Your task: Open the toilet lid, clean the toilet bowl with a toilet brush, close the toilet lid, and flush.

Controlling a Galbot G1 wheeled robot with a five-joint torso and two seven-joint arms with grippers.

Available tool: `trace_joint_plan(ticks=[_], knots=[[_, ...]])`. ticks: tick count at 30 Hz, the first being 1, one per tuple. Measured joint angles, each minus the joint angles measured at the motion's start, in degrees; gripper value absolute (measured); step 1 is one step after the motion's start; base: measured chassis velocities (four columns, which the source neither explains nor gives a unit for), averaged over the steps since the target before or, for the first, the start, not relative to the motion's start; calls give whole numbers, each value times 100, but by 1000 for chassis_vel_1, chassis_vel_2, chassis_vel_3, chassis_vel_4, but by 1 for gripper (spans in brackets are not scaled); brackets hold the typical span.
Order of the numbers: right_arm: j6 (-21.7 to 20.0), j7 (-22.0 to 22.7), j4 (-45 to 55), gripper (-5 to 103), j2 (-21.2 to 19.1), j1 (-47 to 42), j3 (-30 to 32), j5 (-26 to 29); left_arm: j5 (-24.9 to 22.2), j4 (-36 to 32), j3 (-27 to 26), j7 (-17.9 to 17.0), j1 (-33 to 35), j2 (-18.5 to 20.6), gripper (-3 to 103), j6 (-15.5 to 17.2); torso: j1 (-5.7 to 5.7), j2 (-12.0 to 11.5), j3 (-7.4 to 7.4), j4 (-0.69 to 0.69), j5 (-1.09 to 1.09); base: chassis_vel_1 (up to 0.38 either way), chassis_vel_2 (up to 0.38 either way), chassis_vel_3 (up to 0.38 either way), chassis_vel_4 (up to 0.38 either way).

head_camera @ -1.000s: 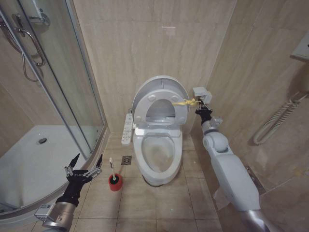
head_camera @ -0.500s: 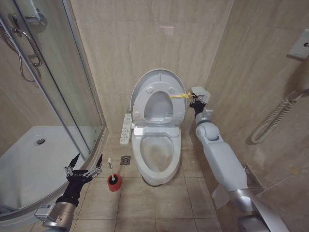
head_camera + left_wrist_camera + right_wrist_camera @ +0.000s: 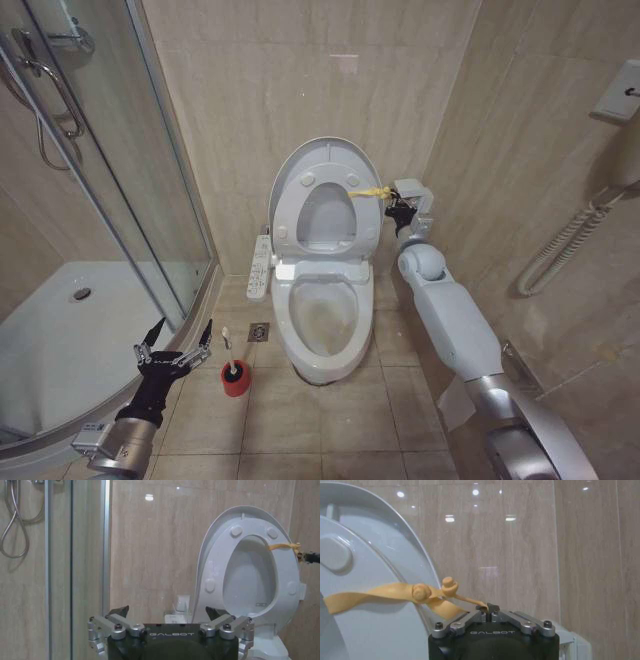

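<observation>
Looking down from the head: large glossy white oval toilet lid [image 3: 322,195] raised at 12 o'clock above the stained white ceramic toilet bowl [image 3: 322,320], right gripper [image 3: 398,211] at its 3 o'clock edge, left gripper [image 3: 172,342] spread apart at 8 o'clock beside the thin white-handled toilet brush [image 3: 230,352] in a red cup [image 3: 237,381]. Left wrist: fingers [image 3: 119,612] apart, lid upright beyond. Right wrist: fingertips [image 3: 490,610] pinched together on the yellow rubber band [image 3: 395,594] tied to the lid.

Glass shower door [image 3: 130,170], left wall. Shower hose [image 3: 45,130] behind the glass. White shower tray [image 3: 70,330] with drain. Red cup [image 3: 236,380] on floor tiles. Floor drain [image 3: 261,331]. Coiled hose [image 3: 560,250], right wall.
</observation>
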Motion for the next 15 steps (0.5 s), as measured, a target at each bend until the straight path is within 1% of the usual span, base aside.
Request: trace_joint_plan(ticks=[8,11,15], knots=[[-82,45,96,1,43,-5,-24,12,0,0,0,0,0,0,100,0,0,0,0,1,0,0,0,0,0],[-30,41,126,1,71,-26,14,-151,0,0,0,0,0,0,100,0,0,0,0,1,0,0,0,0,0],[1,0,156,1,59,-25,26,-140,0,0,0,0,0,0,100,0,0,0,0,2,1,0,0,0,0]])
